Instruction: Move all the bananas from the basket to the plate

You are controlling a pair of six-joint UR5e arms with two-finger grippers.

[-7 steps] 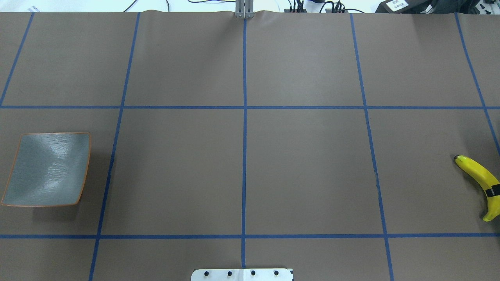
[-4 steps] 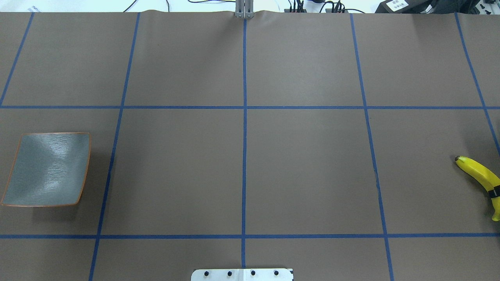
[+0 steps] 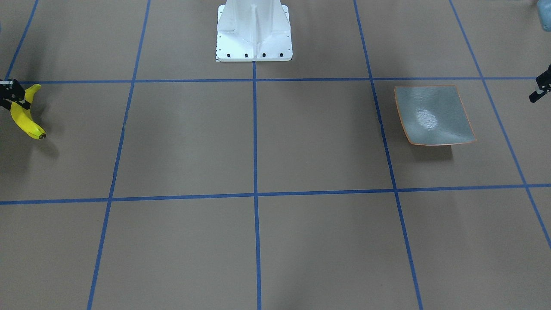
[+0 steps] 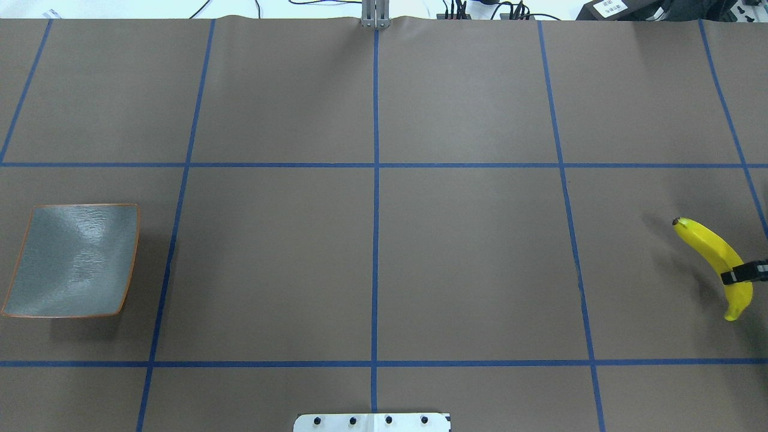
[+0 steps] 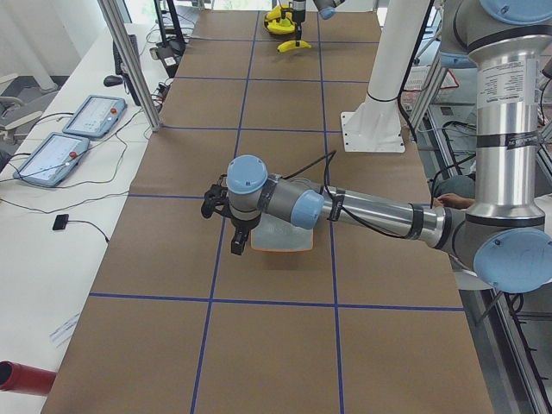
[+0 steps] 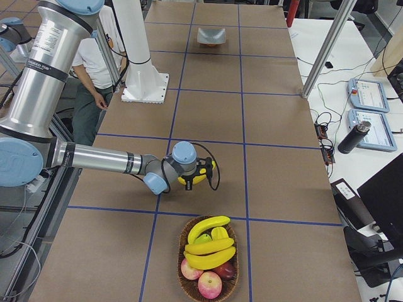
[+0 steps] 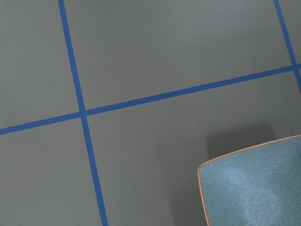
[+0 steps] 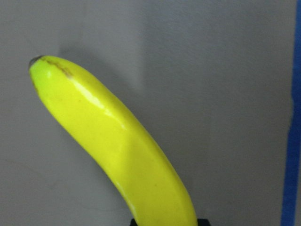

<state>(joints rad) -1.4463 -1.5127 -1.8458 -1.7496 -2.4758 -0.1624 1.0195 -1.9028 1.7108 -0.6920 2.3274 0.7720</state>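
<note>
While the right gripper (image 4: 739, 275) is clamped across a banana (image 4: 707, 247) near its stem end, the fruit hangs just above the brown table (image 4: 468, 258). Its dark tip angles away from the robot, close to the table's right edge. Three more bananas (image 6: 210, 258) lie in the wicker basket (image 6: 182, 248) with apples (image 6: 210, 284). The plate (image 4: 75, 261) sits far left, well apart from both. The left gripper (image 3: 540, 88) hovers near the plate, wide open.

bright, even light from above; soft shadows beside the plate (image 4: 72, 261) and banana (image 4: 711, 252); pale sheen on the plate's middle.
</note>
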